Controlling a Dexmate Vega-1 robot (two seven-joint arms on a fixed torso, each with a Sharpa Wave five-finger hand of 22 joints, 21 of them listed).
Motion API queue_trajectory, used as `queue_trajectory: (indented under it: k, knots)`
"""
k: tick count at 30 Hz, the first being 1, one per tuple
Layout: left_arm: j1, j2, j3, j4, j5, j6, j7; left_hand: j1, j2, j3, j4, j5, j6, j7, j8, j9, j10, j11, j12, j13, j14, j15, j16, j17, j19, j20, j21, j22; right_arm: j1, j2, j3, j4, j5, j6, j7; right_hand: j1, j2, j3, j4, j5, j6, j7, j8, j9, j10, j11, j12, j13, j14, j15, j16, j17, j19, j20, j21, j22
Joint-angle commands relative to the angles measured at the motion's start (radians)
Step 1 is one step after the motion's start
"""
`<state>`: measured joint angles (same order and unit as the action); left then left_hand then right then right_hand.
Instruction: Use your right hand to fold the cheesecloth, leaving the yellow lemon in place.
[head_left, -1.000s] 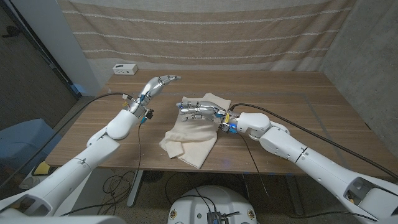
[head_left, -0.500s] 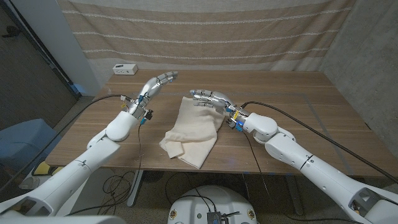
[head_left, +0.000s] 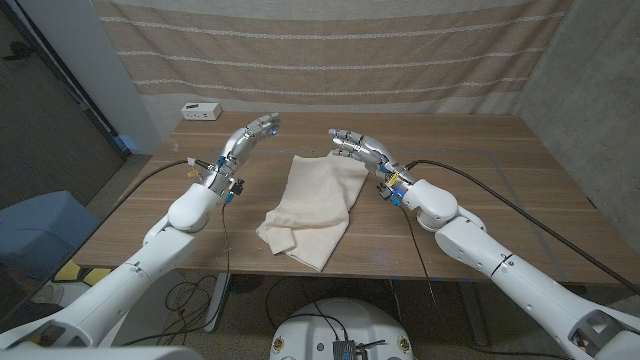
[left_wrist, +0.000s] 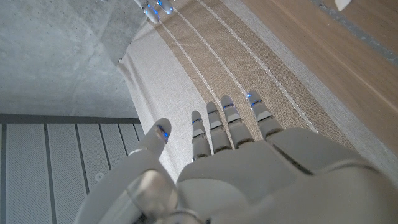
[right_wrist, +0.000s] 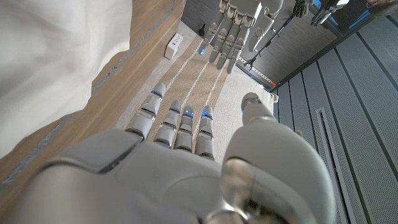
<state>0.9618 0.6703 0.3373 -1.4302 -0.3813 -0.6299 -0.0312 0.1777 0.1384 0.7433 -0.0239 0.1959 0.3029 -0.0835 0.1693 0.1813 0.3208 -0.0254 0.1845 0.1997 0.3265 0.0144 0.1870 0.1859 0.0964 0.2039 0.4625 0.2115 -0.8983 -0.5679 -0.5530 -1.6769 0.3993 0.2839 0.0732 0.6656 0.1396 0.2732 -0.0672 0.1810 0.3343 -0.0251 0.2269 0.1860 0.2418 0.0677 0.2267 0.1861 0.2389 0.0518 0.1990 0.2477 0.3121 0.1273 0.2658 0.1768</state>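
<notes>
The cream cheesecloth (head_left: 312, 205) lies folded in a long strip on the middle of the wooden table (head_left: 480, 190), with a bunched end near the front edge. My right hand (head_left: 360, 145) hovers just past the cloth's far right corner, fingers spread and holding nothing. In the right wrist view my right hand (right_wrist: 186, 143) points along the table with the cheesecloth (right_wrist: 56, 56) beside it. My left hand (head_left: 255, 130) is raised left of the cloth's far end, fingers straight and apart, empty. In the left wrist view my left hand (left_wrist: 249, 162) faces the striped curtain.
A small white box (head_left: 202, 111) sits at the table's far left corner and the white box (right_wrist: 176, 42) also shows beyond my right fingers. A striped curtain (head_left: 330, 60) hangs behind the table. Bare wood lies right of the cloth.
My right hand has lifted off the cheesecloth and moved back and to the right. The cloth's far part now lies smooth. My left hand has stayed raised, shifting slightly.
</notes>
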Motion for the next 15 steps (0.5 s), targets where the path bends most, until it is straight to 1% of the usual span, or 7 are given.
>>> queue_trajectory:
  k: [1, 5, 8, 11, 12, 13, 15]
  knots:
    - [0.014, -0.040, -0.024, 0.048, -0.227, -0.014, -0.130, 0.001, -0.010, -0.005, 0.000, -0.003, -0.015, -0.002, 0.001, 0.002, -0.007, 0.001, 0.000, 0.002, -0.012, 0.003, -0.004, 0.001, -0.010, 0.007, 0.000, 0.003, -0.023, 0.019, 0.064, 0.030, -0.016, 0.063, -0.099, -0.012, -0.004, -0.002, 0.003, -0.002, 0.014, 0.006, -0.003, 0.000, 0.023, 0.008, 0.003, 0.003, 0.011, 0.007, 0.005, -0.001, 0.003, 0.003, -0.003, 0.002]
    - [0.016, -0.050, -0.037, 0.064, -0.288, -0.005, -0.171, 0.000, -0.010, -0.006, 0.000, -0.004, -0.017, -0.001, 0.003, 0.002, -0.011, 0.004, 0.001, 0.002, -0.020, 0.003, -0.006, 0.000, -0.013, 0.006, -0.001, 0.003, -0.019, 0.029, 0.079, 0.051, -0.008, 0.077, -0.113, -0.014, -0.007, -0.003, 0.002, -0.002, 0.017, 0.008, -0.004, -0.001, 0.026, 0.007, 0.003, 0.003, 0.014, 0.005, 0.006, -0.003, 0.006, 0.002, -0.003, 0.002]
    - [0.013, -0.063, -0.045, 0.081, -0.377, 0.013, -0.249, 0.002, -0.011, -0.005, -0.003, -0.004, -0.018, 0.000, 0.004, 0.001, -0.012, 0.008, 0.002, 0.002, -0.027, 0.003, -0.008, -0.001, -0.015, 0.008, -0.002, 0.003, -0.014, 0.046, 0.090, 0.087, 0.008, 0.105, -0.116, -0.018, -0.012, -0.005, 0.001, -0.002, 0.018, 0.009, -0.005, -0.001, 0.028, 0.010, 0.002, 0.003, 0.016, 0.004, 0.007, -0.004, 0.006, 0.002, -0.004, 0.002]
    - [0.018, -0.071, -0.052, 0.080, -0.407, 0.036, -0.259, 0.002, -0.013, -0.008, -0.006, -0.005, -0.020, -0.001, 0.006, 0.001, -0.016, 0.009, 0.004, 0.001, -0.040, 0.004, -0.009, -0.002, -0.021, 0.007, -0.004, 0.003, -0.011, 0.057, 0.105, 0.121, 0.016, 0.123, -0.129, -0.034, -0.018, -0.011, 0.006, -0.003, 0.018, 0.011, -0.008, 0.000, 0.029, 0.012, 0.000, 0.003, 0.015, 0.005, 0.007, -0.006, 0.003, 0.003, -0.008, 0.002]
    - [0.021, -0.070, -0.054, 0.075, -0.400, 0.041, -0.250, 0.001, -0.013, -0.008, -0.006, -0.005, -0.022, -0.003, 0.006, 0.001, -0.018, 0.009, 0.004, 0.001, -0.043, 0.005, -0.010, -0.002, -0.022, 0.008, -0.004, 0.003, -0.012, 0.061, 0.111, 0.129, 0.012, 0.127, -0.144, -0.064, -0.024, -0.023, 0.019, -0.002, 0.022, 0.012, -0.011, 0.000, 0.034, 0.014, -0.003, 0.004, 0.012, 0.006, 0.008, -0.007, -0.019, -0.002, -0.020, 0.002]
    - [0.024, -0.068, -0.055, 0.070, -0.393, 0.048, -0.240, 0.000, -0.013, -0.009, -0.005, -0.005, -0.025, -0.004, 0.006, 0.001, -0.022, 0.010, 0.003, 0.001, -0.045, 0.005, -0.009, -0.001, -0.022, 0.009, -0.004, 0.003, -0.012, 0.066, 0.118, 0.138, 0.013, 0.132, -0.155, -0.079, -0.026, -0.027, 0.024, 0.000, 0.032, 0.016, -0.010, 0.001, 0.047, 0.016, -0.001, 0.004, 0.012, 0.006, 0.009, -0.009, -0.028, -0.001, -0.026, 0.002]
    - [0.029, -0.062, -0.057, 0.055, -0.383, 0.073, -0.215, -0.001, -0.012, -0.010, -0.005, -0.006, -0.032, -0.005, 0.004, 0.001, -0.028, 0.008, 0.002, 0.001, -0.047, 0.006, -0.008, -0.001, -0.023, 0.009, -0.005, 0.003, -0.010, 0.083, 0.128, 0.159, 0.020, 0.154, -0.168, -0.093, -0.027, -0.030, 0.029, 0.001, 0.041, 0.018, -0.010, 0.001, 0.059, 0.021, 0.000, 0.004, 0.012, 0.004, 0.009, -0.011, -0.051, 0.008, -0.038, 0.003]
